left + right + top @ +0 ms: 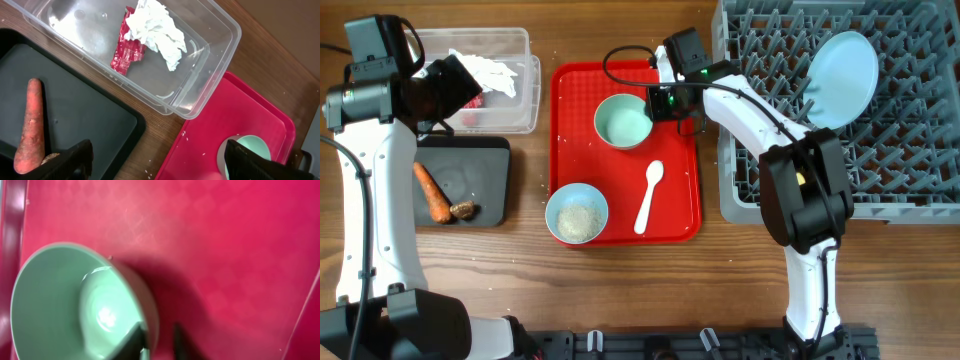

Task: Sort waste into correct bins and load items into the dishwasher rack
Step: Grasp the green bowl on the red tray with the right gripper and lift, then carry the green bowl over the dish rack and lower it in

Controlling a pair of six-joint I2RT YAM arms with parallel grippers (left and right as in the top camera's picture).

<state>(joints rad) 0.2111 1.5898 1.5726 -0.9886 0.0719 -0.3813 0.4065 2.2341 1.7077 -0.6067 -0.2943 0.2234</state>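
My right gripper [665,103] [157,340] is shut on the rim of the pale green bowl [623,122] [55,300], one finger inside and one outside; the bowl is on the red serving tray [620,215]. My left gripper [157,160] is open and empty, above the clear tub. The carrot [432,192] and brown scrap [463,210] lie in the black tray. The red wrapper [127,50] and white tissue [157,30] lie in the clear tub [220,55]. The light blue bowl [577,213] holds rice. The white spoon [649,196] lies beside it.
The pale blue plate [842,78] stands upright among the pegs of the grey dishwasher rack [900,150] at the right. Loose rice grains lie on the red tray and the wooden table. The yellow cup is not clearly in view.
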